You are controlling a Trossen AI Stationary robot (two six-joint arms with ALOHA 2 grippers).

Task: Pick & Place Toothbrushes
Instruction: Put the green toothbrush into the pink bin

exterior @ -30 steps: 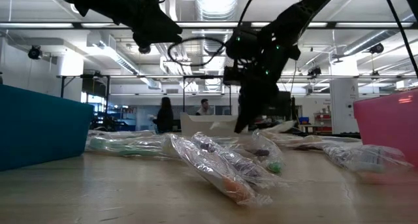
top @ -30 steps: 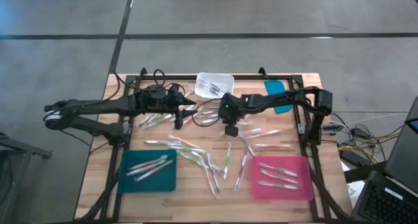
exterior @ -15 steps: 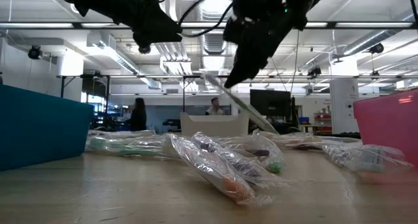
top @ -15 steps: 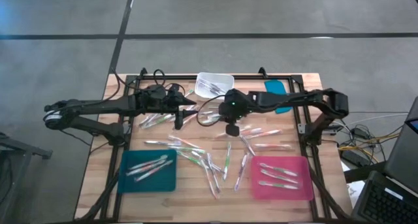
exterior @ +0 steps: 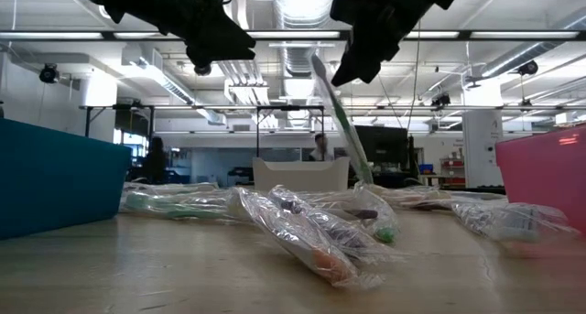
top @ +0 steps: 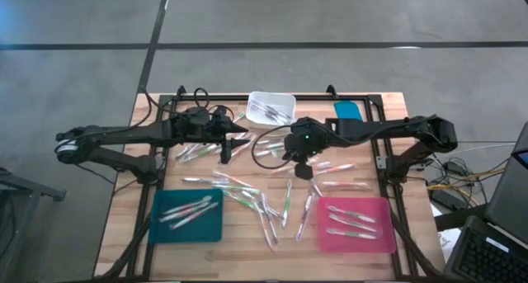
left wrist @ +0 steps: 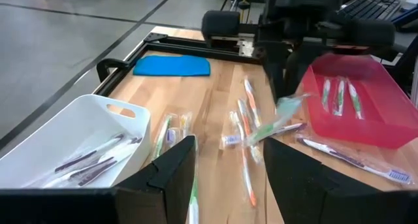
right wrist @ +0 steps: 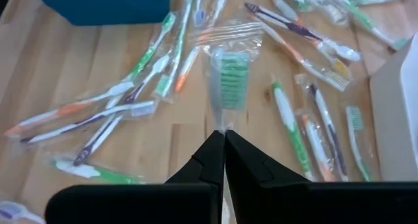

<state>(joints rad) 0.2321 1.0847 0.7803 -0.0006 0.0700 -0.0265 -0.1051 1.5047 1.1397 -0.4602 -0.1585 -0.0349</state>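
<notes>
Green toothbrush (right wrist: 228, 80) in its wrapper, pinched by the closed right claw (right wrist: 224, 140), dangling above the table (right wrist: 39, 74)

Wood-slat table (top: 124, 225) w/ black frame. On it: teal tray (top: 188, 216) at 7 o'clock, pink tray (top: 355, 225) at 5, white bin (top: 271, 106) at 12, blue pad (top: 349, 110) at 1, wrapped toothbrushes (top: 247, 196) strewn ctr.

The right gripper (top: 302, 158) has lifted a green toothbrush (right wrist: 228, 77) off the table (top: 247, 233).
</notes>
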